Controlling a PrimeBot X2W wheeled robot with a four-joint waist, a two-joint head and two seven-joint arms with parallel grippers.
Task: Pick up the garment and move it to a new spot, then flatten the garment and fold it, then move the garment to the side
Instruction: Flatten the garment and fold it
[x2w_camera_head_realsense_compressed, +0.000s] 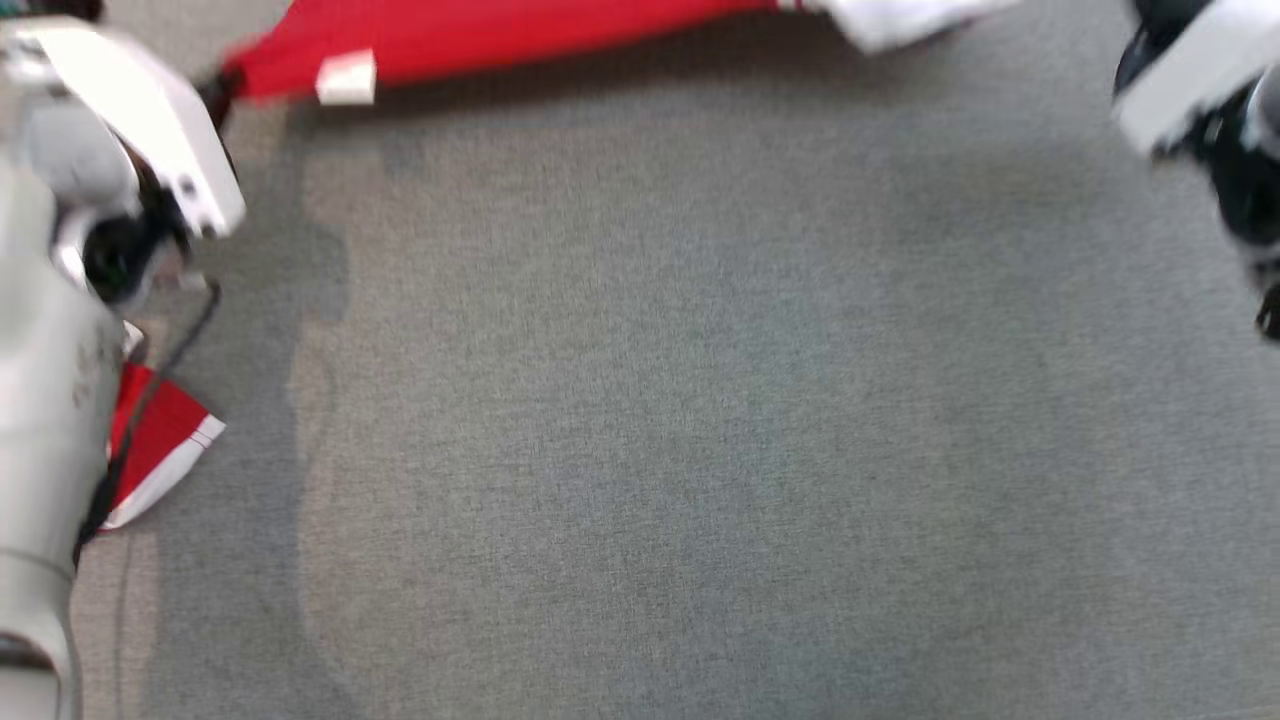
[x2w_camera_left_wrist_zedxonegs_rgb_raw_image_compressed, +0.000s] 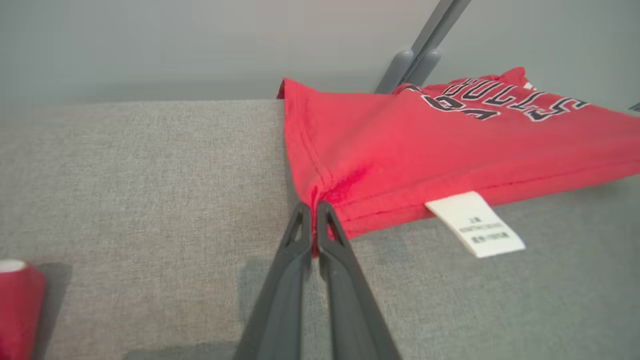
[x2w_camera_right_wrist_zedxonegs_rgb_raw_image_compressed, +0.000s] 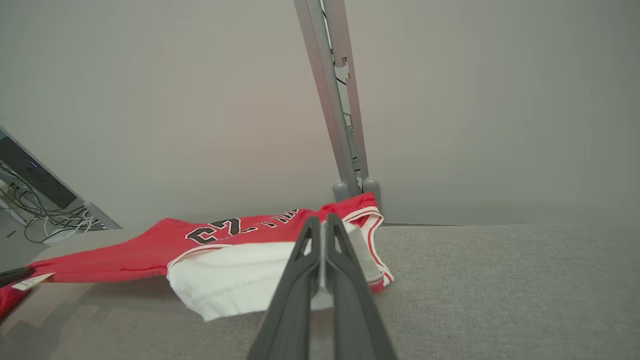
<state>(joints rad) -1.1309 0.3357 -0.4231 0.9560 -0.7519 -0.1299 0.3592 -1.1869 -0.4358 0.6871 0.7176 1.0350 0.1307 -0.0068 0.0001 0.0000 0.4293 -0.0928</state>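
In the head view, the garment (x2w_camera_head_realsense_compressed: 500, 40) spans the far edge of the tabletop (x2w_camera_head_realsense_compressed: 700, 400), with its long axis running left to right between the two arms. In the left wrist view, the left claw (x2w_camera_left_wrist_zedxonegs_rgb_raw_image_compressed: 314, 212) is closed tight on the red hem corner. The garment extends ahead and to that view's right, and the label (x2w_camera_left_wrist_zedxonegs_rgb_raw_image_compressed: 474, 224) hangs near the fingers. In the right wrist view, the right claw (x2w_camera_right_wrist_zedxonegs_rgb_raw_image_compressed: 322, 225) is closed on the white end. Each claw grips its nearer end, so the coming move probably requires both to travel together with the span taut
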